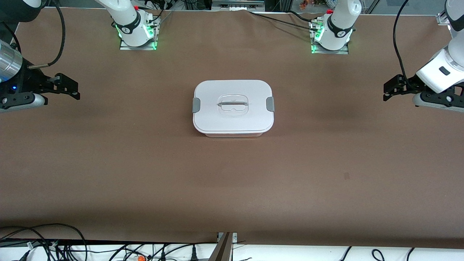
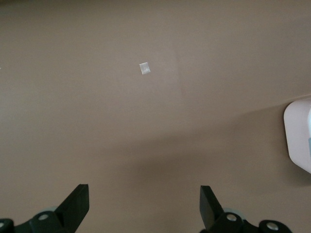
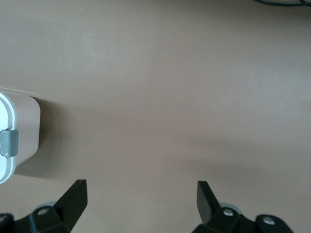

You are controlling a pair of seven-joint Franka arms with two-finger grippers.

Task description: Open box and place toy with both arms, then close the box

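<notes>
The box (image 1: pixel 233 107) stands shut at the table's middle, its flat white lid on, with a grey clip (image 1: pixel 196 104) at each end and a recessed handle (image 1: pixel 232 104). The toy is out of view in every frame. My left gripper (image 1: pixel 390 88) hangs open and empty above the bare table at the left arm's end; in its wrist view (image 2: pixel 144 194) only the box's edge (image 2: pixel 297 136) shows. My right gripper (image 1: pixel 71 89) hangs open and empty at the right arm's end; its wrist view (image 3: pixel 141 191) shows the box's end (image 3: pixel 26 128) and one clip (image 3: pixel 8 143).
The brown table (image 1: pixel 145 163) carries a small pale patch (image 1: pixel 346 176), nearer to the front camera than the left gripper, also in the left wrist view (image 2: pixel 145 68). Cables (image 1: pixel 54 243) lie along the table's front edge. The arm bases (image 1: pixel 137 32) stand along the back edge.
</notes>
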